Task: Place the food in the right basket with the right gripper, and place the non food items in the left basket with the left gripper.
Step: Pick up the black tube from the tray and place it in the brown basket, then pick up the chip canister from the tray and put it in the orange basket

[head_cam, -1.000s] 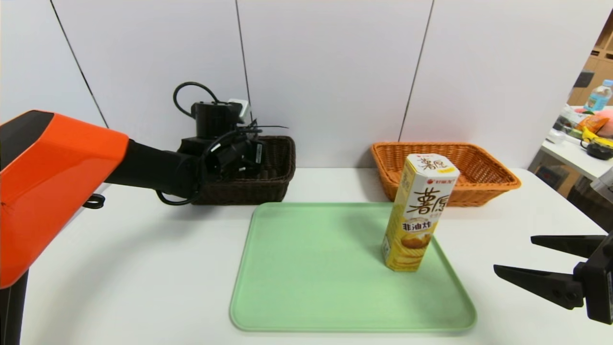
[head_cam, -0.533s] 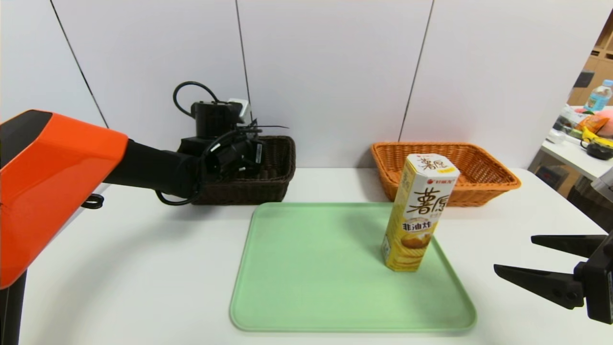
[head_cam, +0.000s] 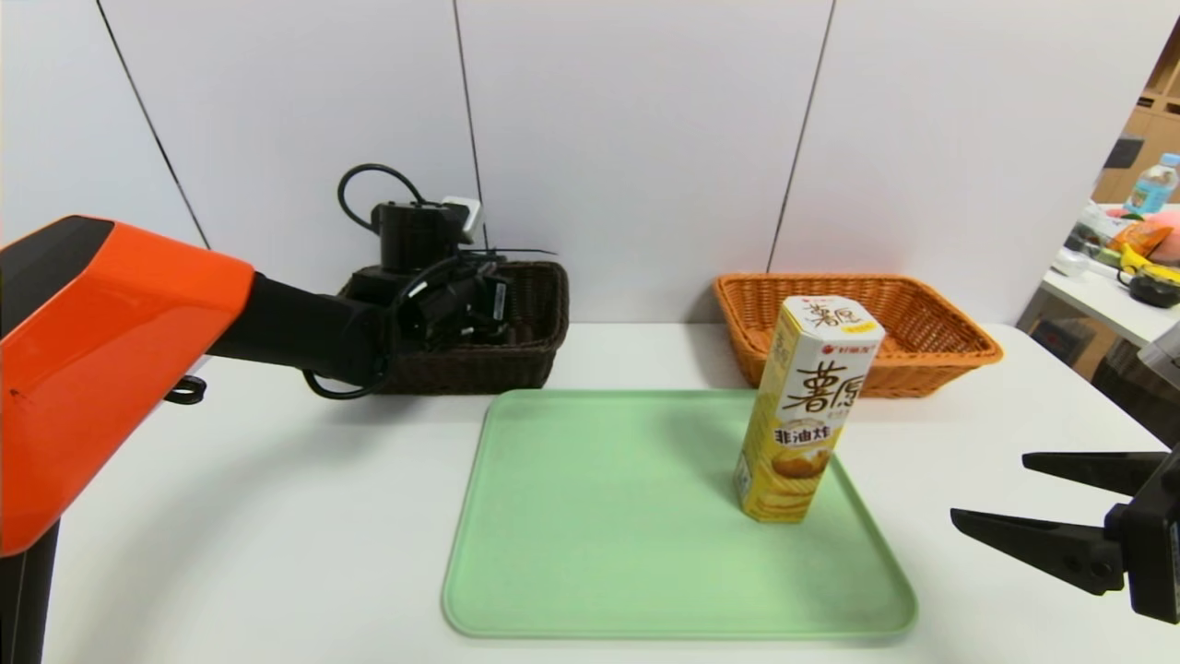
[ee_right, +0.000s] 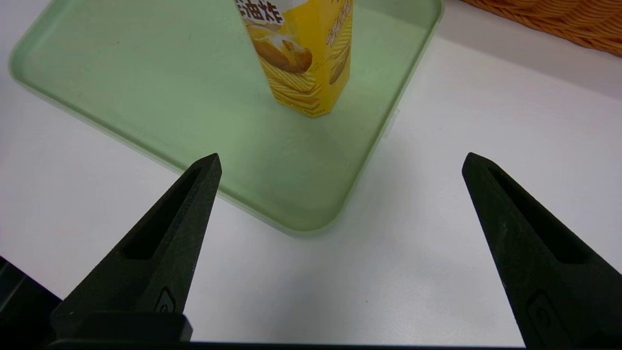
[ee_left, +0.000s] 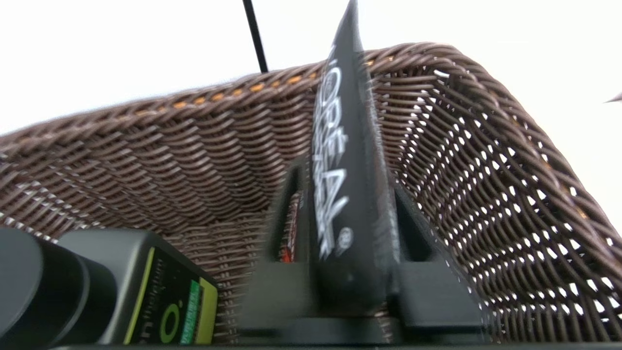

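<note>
A tall yellow chip box (head_cam: pixel 811 406) (ee_right: pixel 301 63) stands upright on the right side of the green tray (head_cam: pixel 599 516). My left arm (head_cam: pixel 304 327) reaches into the dark brown basket (head_cam: pixel 516 355) at the back left. There my left gripper (ee_left: pixel 345 180) has a black tube with white lettering (ee_left: pixel 340 141) between its jaws, tail end pointing away from the wrist. The jaws sit close against it. My right gripper (head_cam: pixel 988 487) (ee_right: pixel 341 155) hovers open and empty over the table, off the tray's near right corner. The orange basket (head_cam: pixel 922 314) stands behind the chip box.
A black box with a green label (ee_left: pixel 160 301) lies in the brown basket (ee_left: pixel 146 146) beside the tube. A neighbouring desk with a bottle and clutter (head_cam: pixel 1134 240) sits at the far right. A white wall rises right behind both baskets.
My left wrist has barely moved over the brown basket. The chip box, tray and right gripper have not moved.
</note>
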Controlling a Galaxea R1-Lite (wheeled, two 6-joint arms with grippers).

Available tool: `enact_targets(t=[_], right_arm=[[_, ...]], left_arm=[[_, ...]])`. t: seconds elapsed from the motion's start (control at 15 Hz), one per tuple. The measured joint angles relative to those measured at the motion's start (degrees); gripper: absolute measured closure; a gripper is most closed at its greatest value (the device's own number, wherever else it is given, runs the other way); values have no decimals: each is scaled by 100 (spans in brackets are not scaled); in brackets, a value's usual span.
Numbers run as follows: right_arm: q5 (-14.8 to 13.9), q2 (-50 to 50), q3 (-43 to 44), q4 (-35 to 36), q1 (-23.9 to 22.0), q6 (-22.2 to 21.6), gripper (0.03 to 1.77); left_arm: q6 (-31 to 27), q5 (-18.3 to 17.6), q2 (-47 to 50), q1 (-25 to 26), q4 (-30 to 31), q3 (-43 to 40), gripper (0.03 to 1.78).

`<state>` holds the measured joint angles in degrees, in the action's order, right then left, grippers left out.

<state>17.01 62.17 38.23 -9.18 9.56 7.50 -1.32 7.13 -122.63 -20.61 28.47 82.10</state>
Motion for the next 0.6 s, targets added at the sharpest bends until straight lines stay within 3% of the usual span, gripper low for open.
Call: enact_targets(t=[0.27,0.6], right_arm=[[2,1,-2,-2,0,-4,9],[0,4,-9,1,0,-9,9]], left_arm=[[0,-157,7,0,4,-82,82],[-5,-157,201,-11,6,-85,48]])
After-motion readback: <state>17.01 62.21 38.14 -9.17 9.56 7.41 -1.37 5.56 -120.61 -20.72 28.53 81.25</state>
